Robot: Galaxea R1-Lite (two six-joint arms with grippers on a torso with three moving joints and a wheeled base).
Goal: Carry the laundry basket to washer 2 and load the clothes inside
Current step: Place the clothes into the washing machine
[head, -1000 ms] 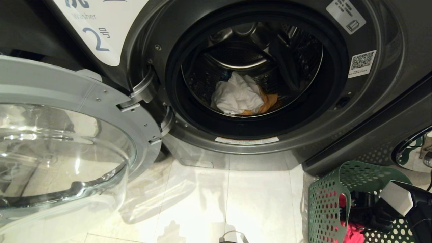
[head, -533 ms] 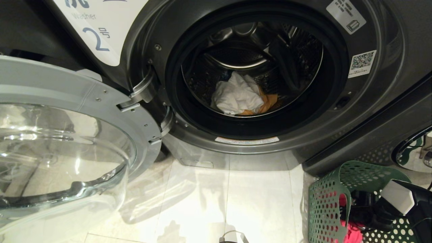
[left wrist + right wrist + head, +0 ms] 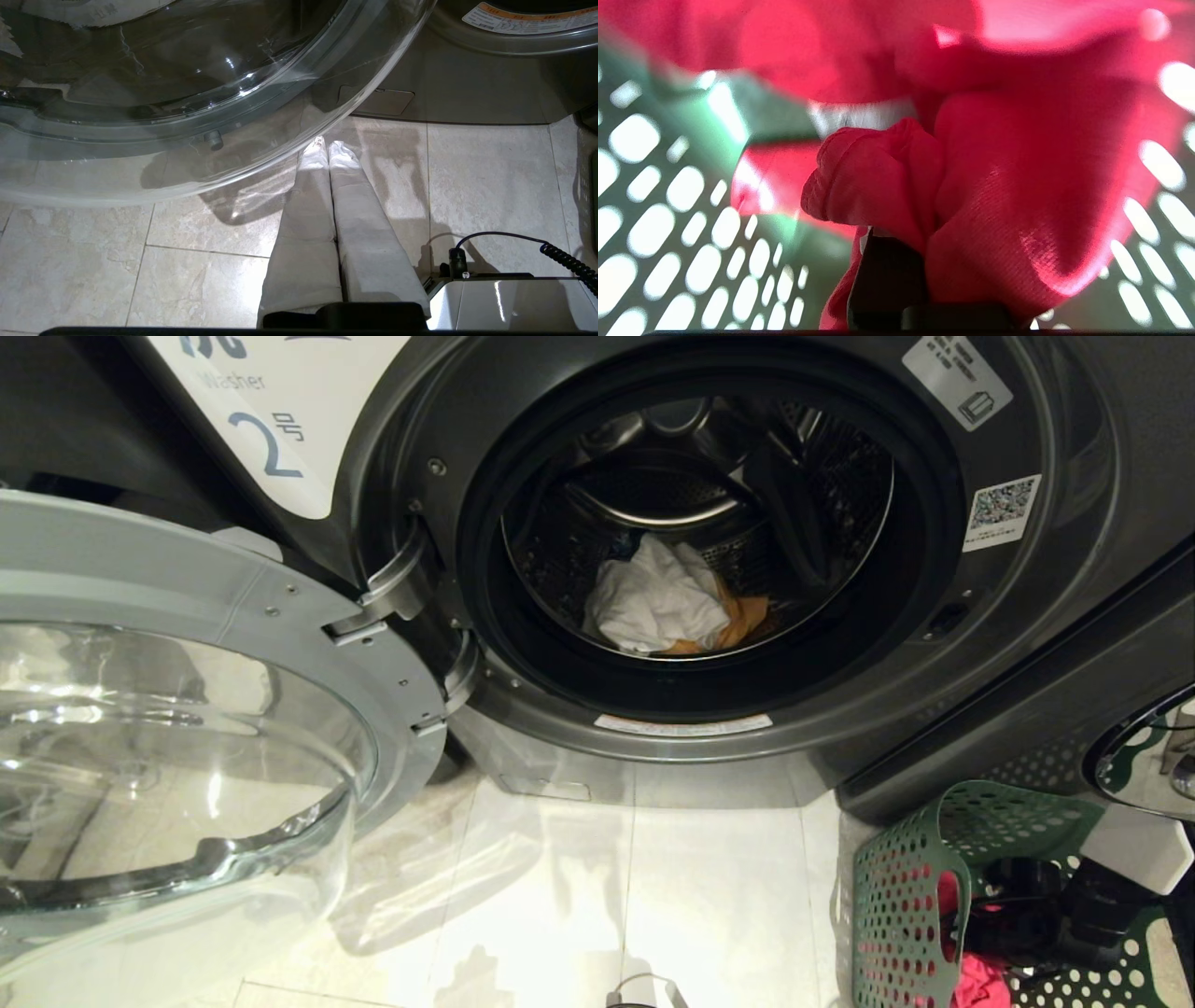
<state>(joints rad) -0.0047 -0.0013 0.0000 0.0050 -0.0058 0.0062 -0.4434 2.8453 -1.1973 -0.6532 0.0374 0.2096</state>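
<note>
Head view: washer 2 (image 3: pixel 1027 644) stands open, white cloth (image 3: pixel 653 602) and orange cloth (image 3: pixel 745 616) in its drum. By its right corner, the right gripper (image 3: pixel 1004 919) clamps the red garment (image 3: pixel 994 186) inside the basket (image 3: pixel 896 896). The left gripper (image 3: pixel 327 149), closed and empty, hangs over floor tiles (image 3: pixel 486 177).

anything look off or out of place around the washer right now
Nothing stands out. Washer 2 has its door swung open, white and orange clothes lie in the drum, and the laundry basket stands upright on the floor by the washer.
</note>
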